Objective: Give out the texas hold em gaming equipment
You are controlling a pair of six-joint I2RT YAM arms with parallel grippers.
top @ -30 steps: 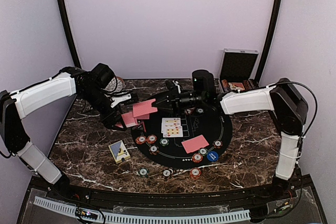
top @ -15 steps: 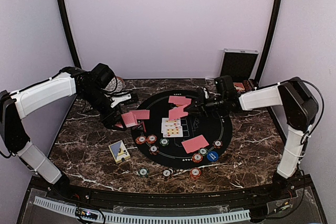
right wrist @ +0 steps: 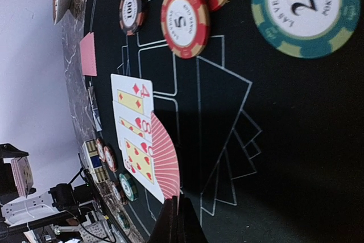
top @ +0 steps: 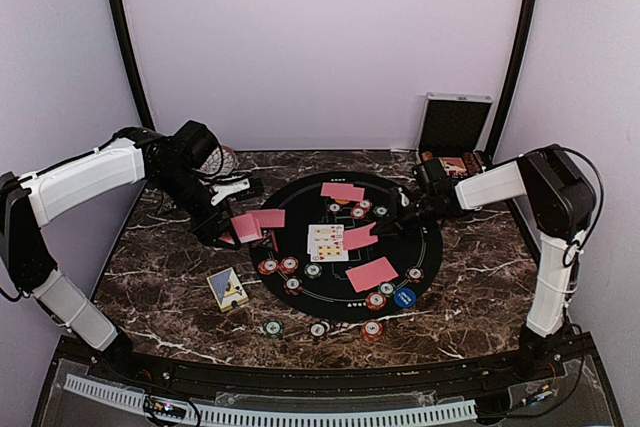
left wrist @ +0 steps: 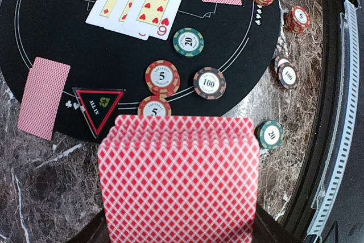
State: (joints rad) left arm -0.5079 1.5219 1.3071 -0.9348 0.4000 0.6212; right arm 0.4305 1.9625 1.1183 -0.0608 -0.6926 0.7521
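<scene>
My left gripper (top: 222, 225) is shut on a deck of red-backed playing cards (left wrist: 179, 180) at the left rim of the round black mat (top: 440, 247). The deck hides its fingers. My right gripper (right wrist: 182, 223) is shut on a single red-backed card (right wrist: 168, 163), held nearly flat, back up, low over the mat's middle. It is right beside three face-up cards (left wrist: 136, 7). Face-down cards lie on the mat at the far side (top: 343, 191), the near right (top: 372, 274) and the left (left wrist: 44, 96). Poker chips (left wrist: 162, 77) sit along the mat's near rim.
A triangular all-in marker (left wrist: 98, 106) lies by the deck. A card box (top: 227, 288) and three loose chips (top: 318, 329) rest on the marble in front of the mat. The silver case (top: 455, 125) stands open at the back right.
My right gripper has pulled away from the deck and moved right, carrying one card down over the middle of the mat. The left arm and deck have stayed still.
</scene>
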